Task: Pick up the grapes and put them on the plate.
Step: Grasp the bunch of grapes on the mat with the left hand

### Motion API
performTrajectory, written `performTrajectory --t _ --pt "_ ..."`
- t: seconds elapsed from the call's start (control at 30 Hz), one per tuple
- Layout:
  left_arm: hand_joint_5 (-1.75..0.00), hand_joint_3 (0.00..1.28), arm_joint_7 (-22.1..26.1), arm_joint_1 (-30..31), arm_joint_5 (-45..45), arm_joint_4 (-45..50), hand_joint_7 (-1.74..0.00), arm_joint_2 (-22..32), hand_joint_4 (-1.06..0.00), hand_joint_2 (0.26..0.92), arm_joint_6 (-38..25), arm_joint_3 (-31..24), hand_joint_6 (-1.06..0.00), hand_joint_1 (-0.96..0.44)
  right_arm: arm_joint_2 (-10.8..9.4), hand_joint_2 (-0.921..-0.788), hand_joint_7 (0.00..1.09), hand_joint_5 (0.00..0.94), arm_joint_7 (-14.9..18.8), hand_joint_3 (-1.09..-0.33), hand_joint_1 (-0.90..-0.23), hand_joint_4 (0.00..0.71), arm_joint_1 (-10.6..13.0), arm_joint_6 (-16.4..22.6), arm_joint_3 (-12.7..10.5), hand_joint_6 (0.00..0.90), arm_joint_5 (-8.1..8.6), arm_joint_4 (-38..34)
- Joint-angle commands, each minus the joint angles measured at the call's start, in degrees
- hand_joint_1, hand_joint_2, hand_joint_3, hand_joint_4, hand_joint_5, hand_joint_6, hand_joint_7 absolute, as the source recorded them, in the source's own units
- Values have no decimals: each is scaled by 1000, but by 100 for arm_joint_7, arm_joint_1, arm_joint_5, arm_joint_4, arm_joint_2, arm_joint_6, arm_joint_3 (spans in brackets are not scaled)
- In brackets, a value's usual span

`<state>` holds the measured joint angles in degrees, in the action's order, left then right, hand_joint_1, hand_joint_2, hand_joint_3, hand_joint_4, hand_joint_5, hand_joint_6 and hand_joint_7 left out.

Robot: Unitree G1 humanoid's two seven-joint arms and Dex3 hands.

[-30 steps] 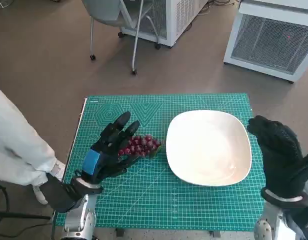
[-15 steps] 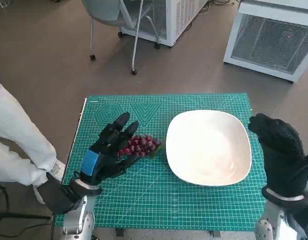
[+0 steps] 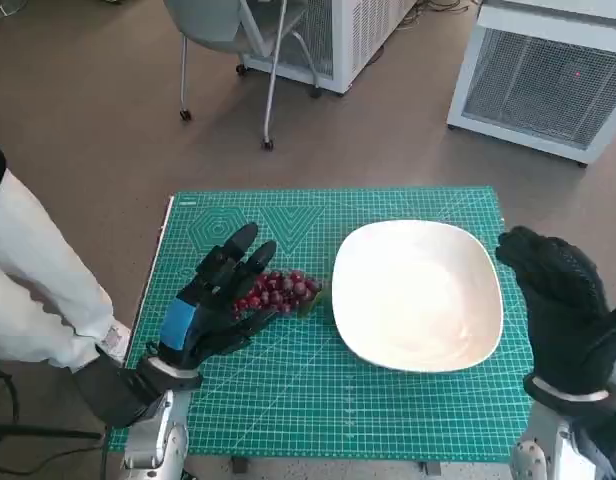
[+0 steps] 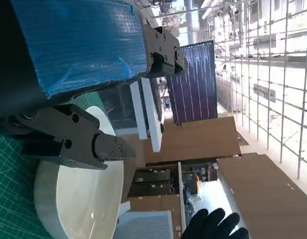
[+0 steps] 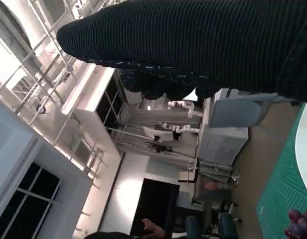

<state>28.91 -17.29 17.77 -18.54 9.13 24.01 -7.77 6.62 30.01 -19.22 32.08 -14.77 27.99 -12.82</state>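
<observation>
A bunch of dark red grapes [image 3: 281, 290] lies on the green cutting mat [image 3: 318, 400], just left of the white plate [image 3: 418, 295]. My left hand [image 3: 213, 297] hovers over the left end of the bunch with its fingers spread, holding nothing. The plate [image 4: 78, 199] also shows in the left wrist view, beyond the black fingers [image 4: 78, 142]. My right hand [image 3: 558, 310] in its black glove stands at the plate's right edge, fingers loosely apart and empty. A few grapes [image 5: 301, 222] peek into the right wrist view's corner.
A person in white trousers [image 3: 33, 290] stands close to the mat's left side. Behind the table are a wheeled chair [image 3: 238, 60] and white cabinets [image 3: 548, 75]. The mat's left edge [image 3: 153, 270] lies near my left forearm.
The person's white trouser legs at the left have shifted. My left hand has stayed still over the grapes. The right hand, grapes and plate have stayed put.
</observation>
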Motion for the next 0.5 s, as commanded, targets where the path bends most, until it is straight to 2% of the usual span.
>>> performTrajectory --t 0.03,0.17,0.27,0.37,0.5 --pt "0 169 -265 38 -526 263 -156 228 -311 920 87 42 -286 -111 -1 -921 729 193 -55 -554 -409 577 145 -92 -3 307 -31 15" --pt "0 90 -875 15 -1864 509 -125 688 -238 901 250 156 -240 -210 7 -921 729 187 -52 -554 -406 577 134 -80 -15 306 -51 -8" --pt "0 49 -1231 20 -2721 813 -97 977 -164 880 141 243 -201 -282 13 -921 729 184 -48 -554 -406 577 120 -80 -22 306 -52 -25" --pt "1 21 -1438 19 -3538 1226 -70 1249 -79 849 -181 360 -163 -336 20 -921 729 181 -35 -554 -406 578 104 -83 -28 306 -42 -46" --pt "1 5 -1510 -6 -4443 1692 -44 1467 -18 802 -820 561 -127 -366 25 -921 730 178 -19 -554 -406 579 82 -79 -37 305 -31 -80"
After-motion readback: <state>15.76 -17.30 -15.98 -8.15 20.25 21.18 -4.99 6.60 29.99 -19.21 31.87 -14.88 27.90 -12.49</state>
